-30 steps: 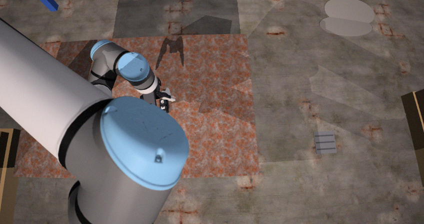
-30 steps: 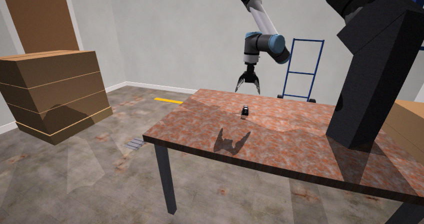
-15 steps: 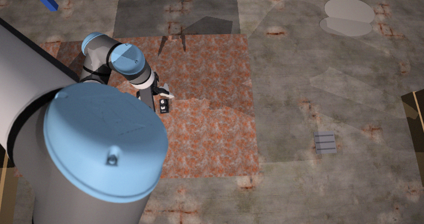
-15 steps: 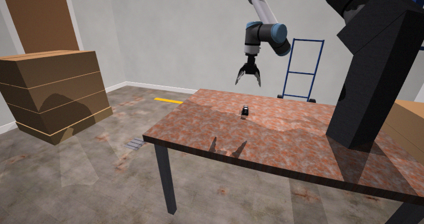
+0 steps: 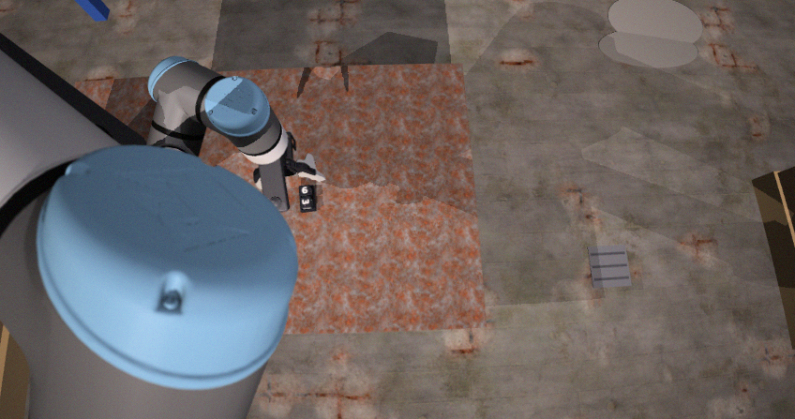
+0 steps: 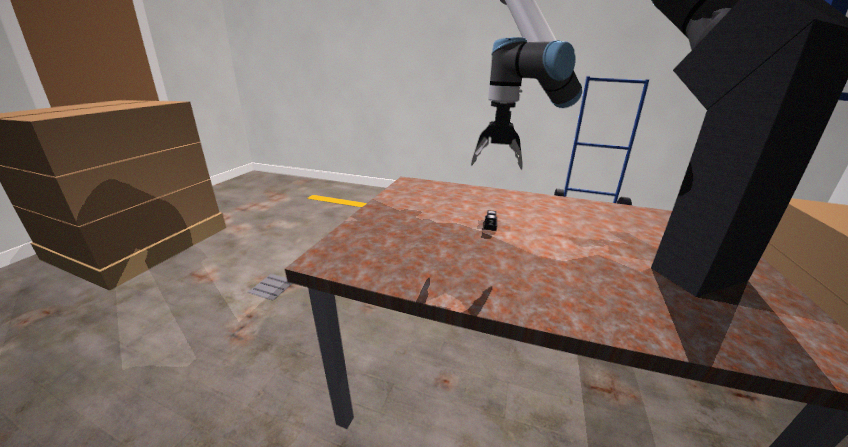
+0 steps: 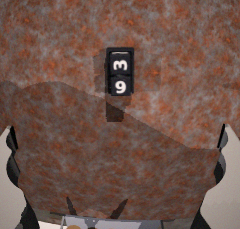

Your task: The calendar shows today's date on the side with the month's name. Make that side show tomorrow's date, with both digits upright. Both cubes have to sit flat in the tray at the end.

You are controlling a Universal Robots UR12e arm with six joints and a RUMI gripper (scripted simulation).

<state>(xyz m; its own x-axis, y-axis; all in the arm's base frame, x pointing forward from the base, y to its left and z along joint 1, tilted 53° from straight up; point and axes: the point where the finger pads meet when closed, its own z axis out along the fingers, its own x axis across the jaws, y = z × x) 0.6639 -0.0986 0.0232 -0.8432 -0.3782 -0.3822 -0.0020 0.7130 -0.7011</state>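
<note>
One arm, one calendar, one mottled red table.

The table (image 6: 535,276) fills the room's middle; a single robot arm (image 6: 526,20) reaches over it, its gripper (image 6: 497,151) hanging high above the top with both jaws spread wide and nothing between them. Well below, standing alone on the table near its middle, is the small black calendar (image 7: 120,71): two number cubes in one tray, their upward faces reading 3 (image 7: 120,65) and 9 (image 7: 120,86) in the wrist view.

Mottled red table (image 6: 535,276); black calendar (image 7: 120,71) rests near middle.
</note>
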